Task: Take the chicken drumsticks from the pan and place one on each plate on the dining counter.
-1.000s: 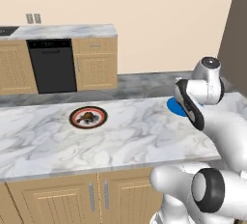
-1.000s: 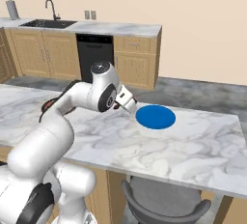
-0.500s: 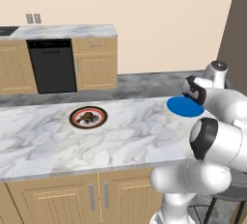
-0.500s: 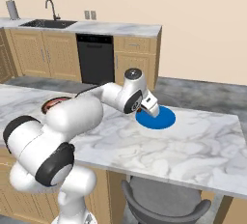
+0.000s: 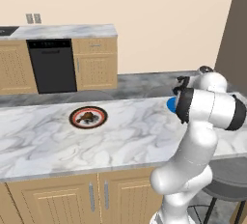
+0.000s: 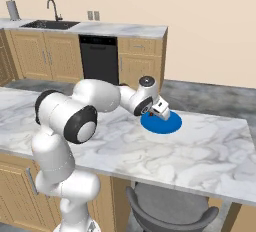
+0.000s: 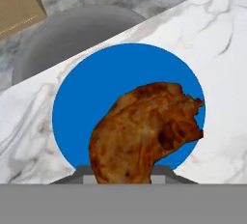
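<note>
A: So, from the left base view, what's on the bench (image 5: 120,136)?

B: A round plate with a dark rim (image 5: 88,117) lies on the white marble, with a small brown drumstick (image 5: 87,119) on its pale centre. Well to its right, a sliver of a blue plate (image 5: 171,104) peeks out from behind the white arm.

A: And the right base view?

B: The arm reaches across the bench, and the gripper (image 6: 161,114) hangs over the near-left part of the blue plate (image 6: 166,124). That plate is flat, round and plain blue, lying close to the bench's far edge.

A: Does the hand view show the grip?

B: Yes. A second drumstick (image 7: 143,132) sits right in front of the camera, lumpy, orange-brown with darker scorched patches, over the blue plate (image 7: 87,92). The gripper is pinched on this second drumstick, at its lower end. Whether the meat touches the plate I cannot tell.
</note>
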